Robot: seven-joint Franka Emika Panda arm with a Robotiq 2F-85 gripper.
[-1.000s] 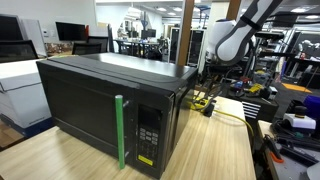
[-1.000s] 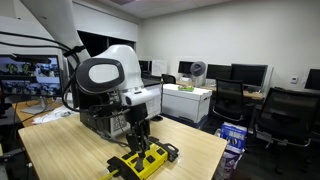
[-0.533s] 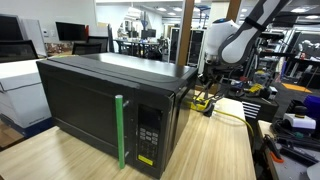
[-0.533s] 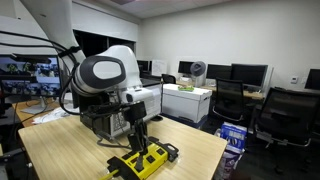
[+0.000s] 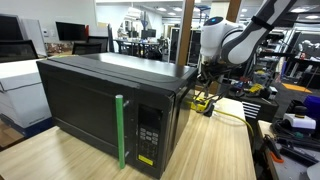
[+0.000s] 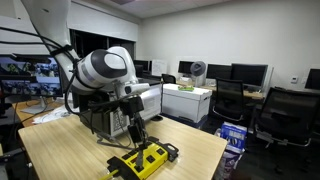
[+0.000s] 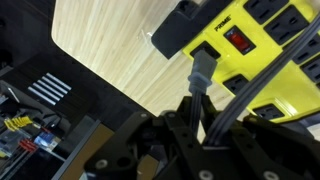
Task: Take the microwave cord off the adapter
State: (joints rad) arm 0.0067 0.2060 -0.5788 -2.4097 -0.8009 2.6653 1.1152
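Microwave cord [image 7: 200,70] plug lies just ahead of the gripper [image 7: 198,106] jaws, at the adapter [image 7: 255,50] socket. The jaws are closed on the cord. Risk: an oblique pull drags the adapter, or grip slips.

Wrist view: adapter [image 7: 250,45] cut off by top and right edges; cord [image 7: 201,70] runs down into the dark, blurred hand [image 7: 200,122]. In an exterior view the microwave [image 5: 110,100] hides most of the adapter, and the cord there is too small to make out.
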